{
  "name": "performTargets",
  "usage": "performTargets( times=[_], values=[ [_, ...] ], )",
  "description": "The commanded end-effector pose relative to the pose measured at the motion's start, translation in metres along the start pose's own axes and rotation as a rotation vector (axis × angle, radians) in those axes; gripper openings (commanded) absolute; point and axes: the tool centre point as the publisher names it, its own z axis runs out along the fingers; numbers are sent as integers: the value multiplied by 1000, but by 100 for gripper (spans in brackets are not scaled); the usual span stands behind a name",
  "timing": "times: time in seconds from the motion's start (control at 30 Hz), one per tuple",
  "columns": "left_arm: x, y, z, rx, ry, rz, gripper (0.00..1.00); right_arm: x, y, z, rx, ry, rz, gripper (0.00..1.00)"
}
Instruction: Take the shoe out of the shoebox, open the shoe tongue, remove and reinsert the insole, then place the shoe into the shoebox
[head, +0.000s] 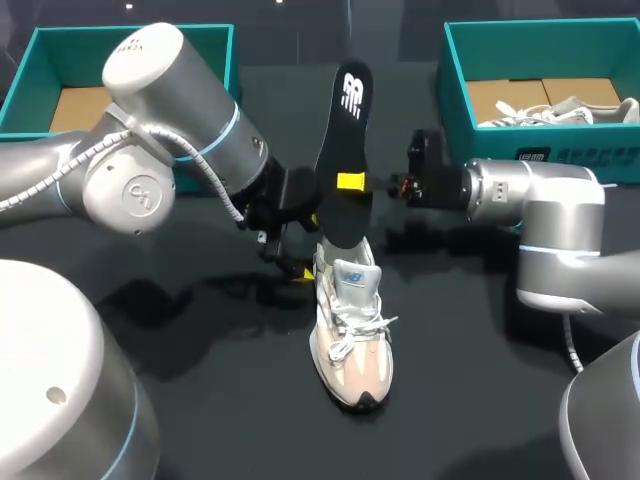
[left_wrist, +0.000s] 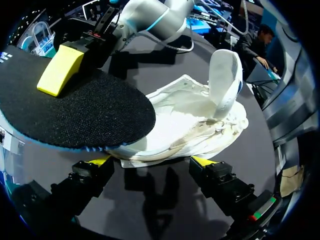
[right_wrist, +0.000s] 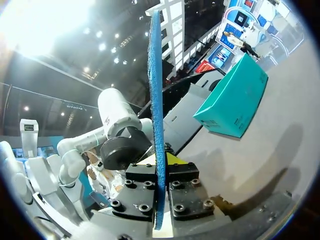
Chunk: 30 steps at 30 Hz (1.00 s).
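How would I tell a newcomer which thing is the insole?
In the middle of the dark table stands a pale shoe. Rising over its heel end is the insole, pinched by the right gripper. It is the only flat, black, foot-shaped sheet here, with a blue edge and a white logo at its far end.

Head: high behind, looking down on table (head: 470, 400). Wrists: close in, facing each other across insole (head: 340, 170), seen in all three.
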Motion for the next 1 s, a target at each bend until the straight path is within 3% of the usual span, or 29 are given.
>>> performTargets(
  times=[0.03,0.5,1.0],
  values=[
    [-1,0,0,-4,1,-1,100,-11,0,0,5,40,-1,0],
    [0,9,-2,-27,21,9,100,-13,0,2,4,52,-13,0],
    [-1,11,-5,-30,19,16,100,5,-9,7,41,65,-95,0]
  ],
)
